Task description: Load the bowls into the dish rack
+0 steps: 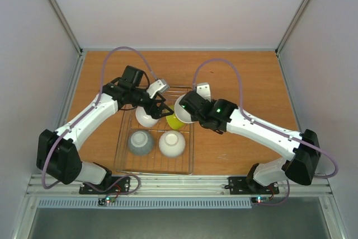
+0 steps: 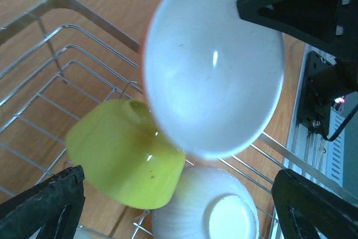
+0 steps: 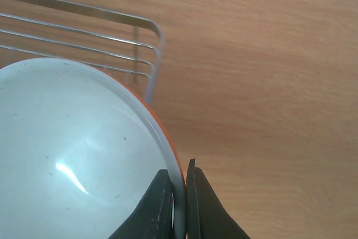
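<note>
Starting at the left of the top view: the left gripper point(image 1: 158, 106) hangs over the upper part of the dish rack point(image 1: 154, 172) with its jaws spread wide and nothing in them. Under it in the rack there's a grey bowl point(image 1: 140, 142) at lower left, upside down, and a white bowl point(image 1: 172, 144) right beside it, also flipped. A second white bowl point(image 1: 146, 118) sits above the grey one. Next over is the yellow-green bowl point(image 1: 174, 122), tipped on its side. Further right, the orange bowl point(image 1: 183, 108), white inside, is tilted above the rack's upper right corner. The right gripper point(image 3: 179, 183) is pinching its rim tight.
</note>
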Motion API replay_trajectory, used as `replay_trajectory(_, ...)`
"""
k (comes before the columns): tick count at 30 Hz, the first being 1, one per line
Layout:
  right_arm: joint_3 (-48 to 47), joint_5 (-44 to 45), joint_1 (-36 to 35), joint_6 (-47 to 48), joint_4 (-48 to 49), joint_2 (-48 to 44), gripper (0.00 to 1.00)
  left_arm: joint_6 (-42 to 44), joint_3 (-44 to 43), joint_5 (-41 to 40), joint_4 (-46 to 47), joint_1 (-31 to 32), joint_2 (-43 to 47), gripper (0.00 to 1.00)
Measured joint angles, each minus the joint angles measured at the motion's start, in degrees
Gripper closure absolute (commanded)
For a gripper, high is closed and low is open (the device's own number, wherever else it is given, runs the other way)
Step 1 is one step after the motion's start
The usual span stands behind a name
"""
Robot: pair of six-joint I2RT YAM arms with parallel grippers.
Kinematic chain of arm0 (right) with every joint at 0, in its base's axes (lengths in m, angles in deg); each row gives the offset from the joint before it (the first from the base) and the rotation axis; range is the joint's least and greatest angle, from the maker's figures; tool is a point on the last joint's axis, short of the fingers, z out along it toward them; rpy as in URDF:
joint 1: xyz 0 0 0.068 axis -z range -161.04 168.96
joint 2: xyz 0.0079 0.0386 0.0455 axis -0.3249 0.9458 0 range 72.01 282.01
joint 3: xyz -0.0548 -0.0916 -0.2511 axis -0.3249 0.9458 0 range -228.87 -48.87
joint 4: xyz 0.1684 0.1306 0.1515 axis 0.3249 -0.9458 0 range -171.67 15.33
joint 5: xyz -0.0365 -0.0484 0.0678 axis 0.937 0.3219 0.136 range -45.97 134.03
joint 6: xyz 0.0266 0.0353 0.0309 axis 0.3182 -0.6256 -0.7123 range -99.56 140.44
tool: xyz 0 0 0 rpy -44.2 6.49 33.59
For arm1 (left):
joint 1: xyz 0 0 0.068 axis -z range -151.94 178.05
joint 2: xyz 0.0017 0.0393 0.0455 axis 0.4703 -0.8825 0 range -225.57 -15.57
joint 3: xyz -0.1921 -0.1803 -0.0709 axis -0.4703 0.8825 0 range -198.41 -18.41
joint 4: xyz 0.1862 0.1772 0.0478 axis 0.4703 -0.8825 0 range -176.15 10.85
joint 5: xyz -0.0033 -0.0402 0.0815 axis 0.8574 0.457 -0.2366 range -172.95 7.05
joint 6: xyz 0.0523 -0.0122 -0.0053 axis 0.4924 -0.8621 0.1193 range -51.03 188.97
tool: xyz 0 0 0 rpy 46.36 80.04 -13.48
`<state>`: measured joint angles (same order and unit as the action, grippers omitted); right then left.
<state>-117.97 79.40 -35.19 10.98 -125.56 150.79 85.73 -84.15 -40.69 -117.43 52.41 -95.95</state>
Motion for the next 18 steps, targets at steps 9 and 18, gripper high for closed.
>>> replay_trajectory(9, -7.3, 0.8, -5.6, 3.3, 1.7, 5.8, 0.99, 0.6, 0.0, -1.9, 0.0, 4.0, -3.2, 0.18)
replay_trajectory(18, -9.2, 2.6, -9.3, 4.1, 1.4, 6.4, 0.99, 1.4, -0.2, -3.5, -0.1, 4.2, -4.3, 0.69)
